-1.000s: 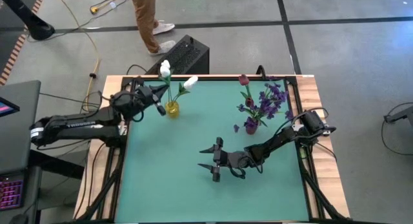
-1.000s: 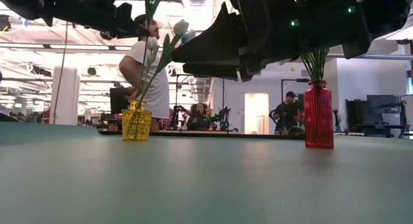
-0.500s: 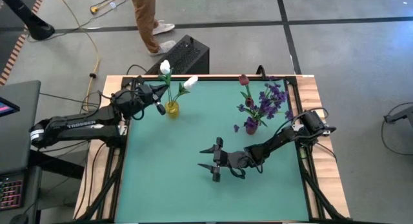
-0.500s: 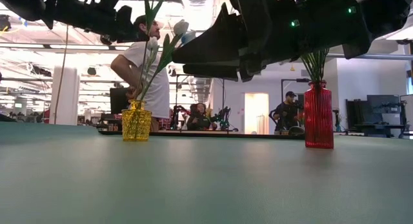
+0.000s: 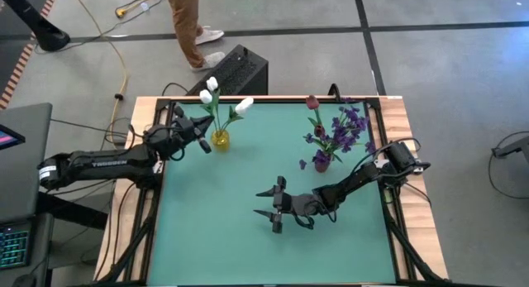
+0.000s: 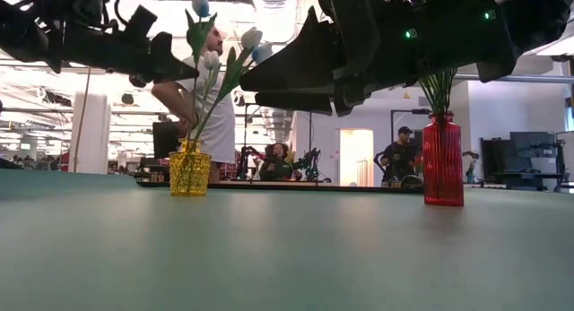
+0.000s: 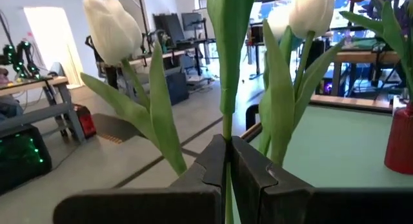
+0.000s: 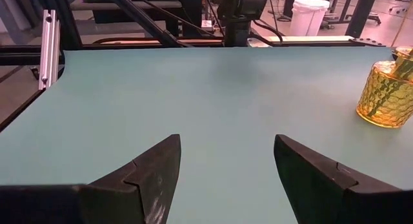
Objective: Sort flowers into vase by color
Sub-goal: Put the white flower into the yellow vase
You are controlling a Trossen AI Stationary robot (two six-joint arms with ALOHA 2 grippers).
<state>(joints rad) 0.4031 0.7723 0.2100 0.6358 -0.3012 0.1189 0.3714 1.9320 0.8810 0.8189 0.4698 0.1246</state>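
Taking the yellow vase as the landmark: it stands near the far left corner of the green desk. The left claw hovers just beside the vase. In the high view it looks merely close to the white tulips. The left wrist view shows more: the two dark fingers are pressed together on a thin green stem, with white blooms and leaves rising on either side. From the low view the vase holds stems leaning toward the right, with a white bloom at the top. A person stands in the room behind it.

Well to the right of the yellow vase, the right claw hangs over the middle of the desk. Its fingers are spread wide apart with nothing between them; the right wrist view shows bare green surface there and the yellow vase beyond.

Farthest right of the yellow vase, a red vase holds dark red tulips and a purple spray. The low view shows only this vase's body and green stems.
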